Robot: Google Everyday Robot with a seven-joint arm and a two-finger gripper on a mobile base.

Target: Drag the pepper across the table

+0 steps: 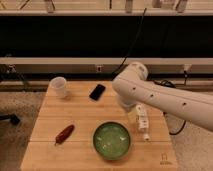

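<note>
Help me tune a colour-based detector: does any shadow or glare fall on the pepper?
Camera view: the pepper lies in even, soft light on the table, no glare, only a faint shadow beneath. The gripper hangs over the table's right side, beside the green bowl; its shade does not reach the pepper. Behind the table it is dark.

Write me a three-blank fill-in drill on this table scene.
1. The pepper lies on the table, picture-left of the ___ bowl.
2. The gripper hangs on the side of the bowl opposite the ___.
3. The phone lies between the arm and the white ___.
Missing words: green; pepper; cup.
</note>
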